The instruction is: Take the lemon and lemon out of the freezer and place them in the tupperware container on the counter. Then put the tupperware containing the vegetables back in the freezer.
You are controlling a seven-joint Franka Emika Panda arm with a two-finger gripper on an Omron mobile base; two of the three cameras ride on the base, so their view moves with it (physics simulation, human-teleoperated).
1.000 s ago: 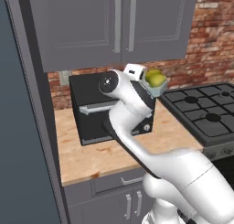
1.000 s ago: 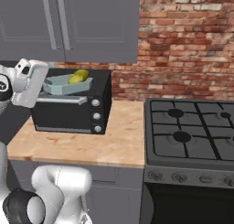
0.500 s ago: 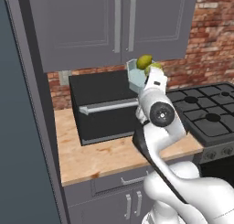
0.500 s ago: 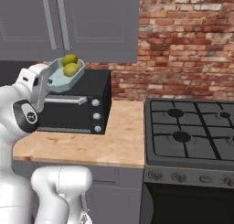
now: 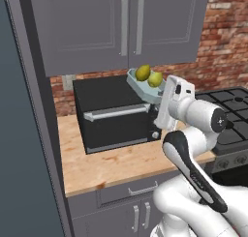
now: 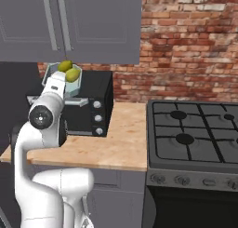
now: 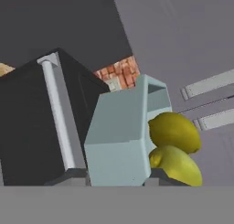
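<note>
Clamping the near rim of the tupperware (image 5: 145,88), the gripper (image 5: 162,98) holds it tilted in the air above the black microwave (image 5: 114,112). Both lemons sit in it, touching: the duller lemon (image 5: 142,72) farther from the jaws, the brighter lemon (image 5: 155,79) nearer. Below lies the counter (image 5: 111,166), with the stove (image 6: 195,134) to the right

Two lemons (image 5: 148,76) in lifted tupperware container (image 5: 143,90)
</note>
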